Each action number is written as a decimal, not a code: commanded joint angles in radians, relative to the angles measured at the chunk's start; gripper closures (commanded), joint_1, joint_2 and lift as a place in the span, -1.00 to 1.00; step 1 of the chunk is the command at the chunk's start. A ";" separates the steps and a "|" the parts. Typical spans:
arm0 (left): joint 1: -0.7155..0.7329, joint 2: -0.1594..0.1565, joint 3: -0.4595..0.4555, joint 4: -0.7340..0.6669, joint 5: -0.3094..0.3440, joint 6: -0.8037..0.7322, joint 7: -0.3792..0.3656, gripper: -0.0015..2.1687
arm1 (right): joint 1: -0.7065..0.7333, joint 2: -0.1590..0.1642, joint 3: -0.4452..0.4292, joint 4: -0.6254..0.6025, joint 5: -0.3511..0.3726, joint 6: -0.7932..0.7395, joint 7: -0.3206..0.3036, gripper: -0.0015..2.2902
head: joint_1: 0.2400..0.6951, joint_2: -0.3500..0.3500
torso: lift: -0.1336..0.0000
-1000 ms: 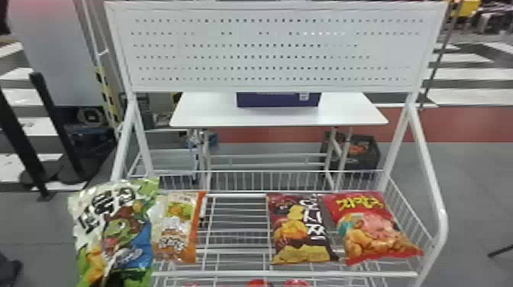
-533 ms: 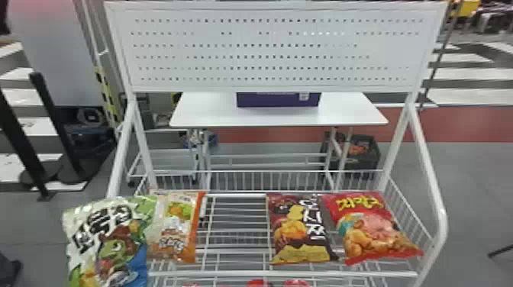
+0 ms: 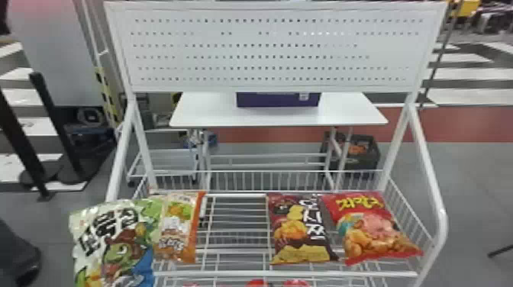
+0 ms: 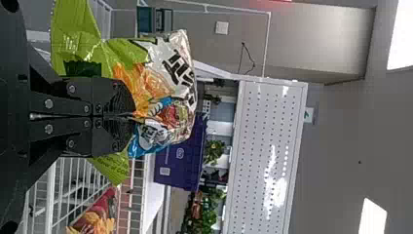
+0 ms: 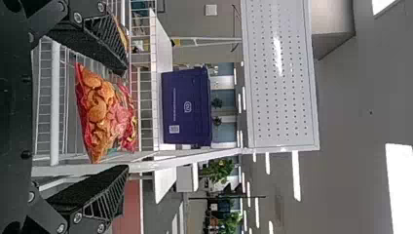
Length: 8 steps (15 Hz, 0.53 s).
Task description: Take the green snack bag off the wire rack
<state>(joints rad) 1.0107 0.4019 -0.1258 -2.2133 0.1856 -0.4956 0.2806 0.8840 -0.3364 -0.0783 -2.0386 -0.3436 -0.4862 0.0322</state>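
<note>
The green snack bag (image 3: 114, 244) is at the lower left in the head view, at the left front corner of the wire rack (image 3: 286, 273) and overlapping the orange-and-white bag's left side. In the left wrist view my left gripper (image 4: 132, 117) is shut on the green snack bag (image 4: 165, 83), whose crumpled film bulges out past the fingertips. My right gripper (image 5: 125, 119) stands open, its two fingers wide apart; beyond them the red snack bag (image 5: 104, 109) lies on the rack.
On the rack lie an orange-and-white bag (image 3: 177, 229), a dark brown bag (image 3: 299, 229) and a red bag (image 3: 374, 229). A white perforated panel (image 3: 267, 49) rises behind, with a white table (image 3: 206, 110) and purple box (image 3: 276, 100) beyond. Black posts (image 3: 57, 126) stand left.
Over the last second the green snack bag has shifted lower and slightly left, then a little back to the right. The other bags have kept their places.
</note>
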 commanded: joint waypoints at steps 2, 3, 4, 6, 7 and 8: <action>0.000 0.000 0.000 0.000 0.000 -0.005 0.000 0.58 | 0.004 -0.003 -0.002 -0.003 0.000 -0.002 0.000 -0.85 | 0.14 0.00 | 1.00; 0.000 0.000 0.000 0.000 0.000 -0.008 0.000 0.58 | 0.006 -0.003 -0.003 -0.005 0.000 -0.002 0.000 -0.85 | 0.14 0.00 | 1.00; 0.000 0.000 0.000 0.000 0.000 -0.008 0.000 0.58 | 0.006 -0.001 -0.003 -0.006 0.000 -0.002 0.000 -0.85 | 0.14 0.00 | 1.00; 0.000 0.000 0.002 0.000 0.000 -0.011 0.000 0.58 | 0.006 -0.001 -0.005 -0.008 0.000 -0.002 0.000 -0.85 | 0.14 0.00 | 1.00; 0.000 0.002 0.002 0.000 0.000 -0.011 0.000 0.58 | 0.006 -0.001 -0.005 -0.008 0.000 -0.002 0.000 -0.85 | 0.14 0.00 | 1.00; 0.000 0.002 0.002 0.000 0.000 -0.011 0.000 0.58 | 0.007 -0.001 -0.006 -0.008 0.000 -0.002 0.000 -0.85 | 0.14 0.00 | 1.00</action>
